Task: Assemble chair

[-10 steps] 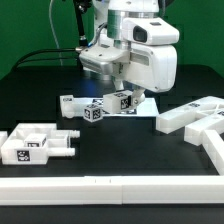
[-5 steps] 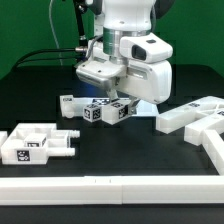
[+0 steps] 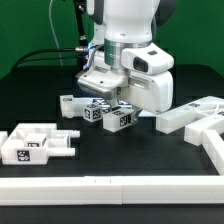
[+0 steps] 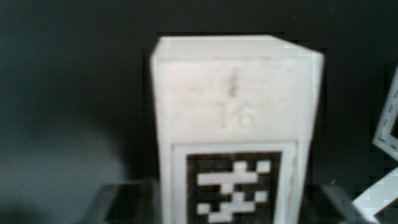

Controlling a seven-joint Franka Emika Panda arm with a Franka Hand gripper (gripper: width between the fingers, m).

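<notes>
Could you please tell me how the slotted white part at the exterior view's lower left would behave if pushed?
The slotted part looks like rigid moulded plastic, so probably stiff. Lying flat and broad on the table, it should slide, not roll or tip. Its glossy faces may slip.

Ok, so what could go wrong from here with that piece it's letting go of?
The tool is letting go of a tagged white block right beside a loose tagged block; it could knock that one askew. The exterior view hides the grip, so a slipping hold would be hard to spot.
</notes>
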